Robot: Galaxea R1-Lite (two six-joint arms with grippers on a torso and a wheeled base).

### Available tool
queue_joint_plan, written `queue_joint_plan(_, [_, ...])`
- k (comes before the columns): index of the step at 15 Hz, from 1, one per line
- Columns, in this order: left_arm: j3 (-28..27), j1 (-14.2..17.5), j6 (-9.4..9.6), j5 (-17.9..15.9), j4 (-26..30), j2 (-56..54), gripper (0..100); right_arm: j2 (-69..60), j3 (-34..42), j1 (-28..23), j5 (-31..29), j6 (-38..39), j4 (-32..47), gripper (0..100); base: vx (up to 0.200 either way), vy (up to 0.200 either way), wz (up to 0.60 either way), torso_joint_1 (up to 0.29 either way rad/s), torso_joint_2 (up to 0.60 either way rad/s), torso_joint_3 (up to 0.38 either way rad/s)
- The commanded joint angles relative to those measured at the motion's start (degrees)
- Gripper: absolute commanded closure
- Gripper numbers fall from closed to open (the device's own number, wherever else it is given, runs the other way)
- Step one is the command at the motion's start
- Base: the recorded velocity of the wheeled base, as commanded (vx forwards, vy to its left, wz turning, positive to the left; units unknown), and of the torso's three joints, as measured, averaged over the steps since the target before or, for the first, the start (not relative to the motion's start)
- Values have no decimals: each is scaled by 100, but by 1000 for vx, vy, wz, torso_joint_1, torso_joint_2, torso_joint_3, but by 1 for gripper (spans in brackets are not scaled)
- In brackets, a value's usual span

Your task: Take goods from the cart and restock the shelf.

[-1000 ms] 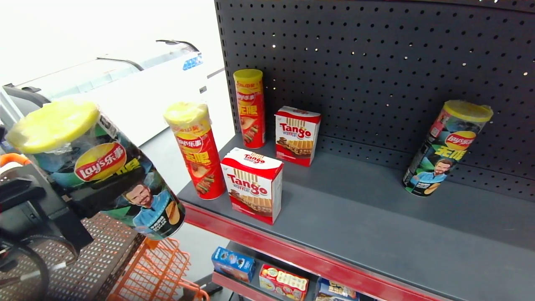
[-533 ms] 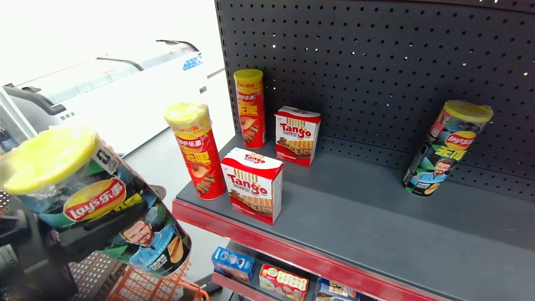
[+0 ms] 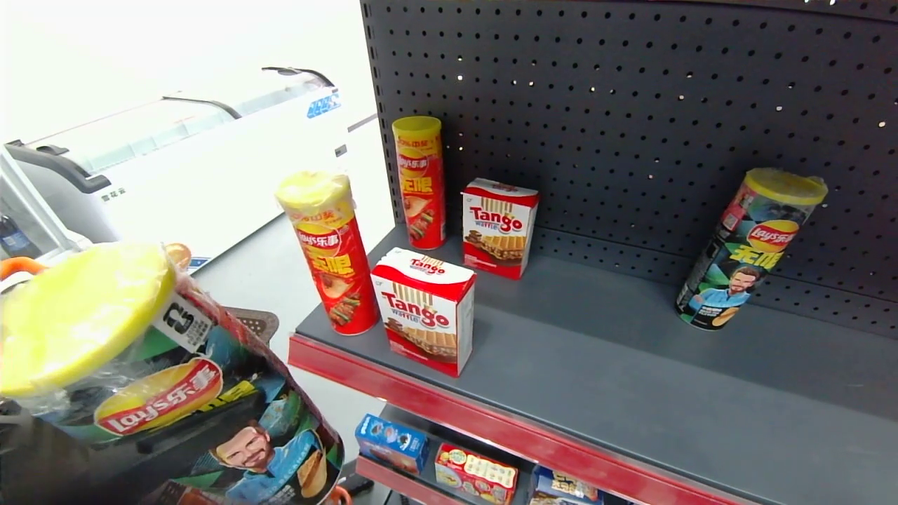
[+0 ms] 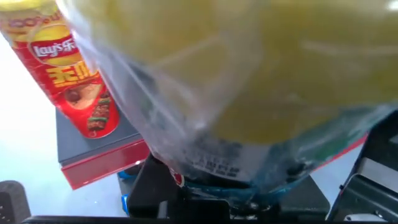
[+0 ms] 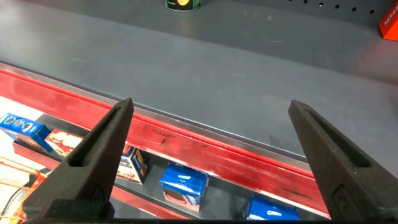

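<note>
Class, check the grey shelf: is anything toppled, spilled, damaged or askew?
Nothing stands out: the red cans, wafer boxes and dark can on the shelf all stand on their bases, unspilled. Their apparent lean looks like camera perspective.

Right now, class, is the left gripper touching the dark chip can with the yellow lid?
Touching. In the head view the left gripper has a black finger lying flat across the label of the chip can, which it holds clear of the shelf.

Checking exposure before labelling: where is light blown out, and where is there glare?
Head view: the room above the freezer is blown out to white. Left wrist view: likewise beside the red can. Right wrist view: even light, mild sheen on the red shelf edge.
</note>
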Motion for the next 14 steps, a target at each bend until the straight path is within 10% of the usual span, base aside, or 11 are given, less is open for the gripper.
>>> queue_joint_plan(1, [1,-132,57,-8,-6,272,100,8,0,0,1,-2,-1,0,0,0,0,0,0,0])
queue_joint_plan(14, [-34,-220,83,-61,-58,712,100,8,0,0,1,-2,-1,0,0,0,-92,1,1,0])
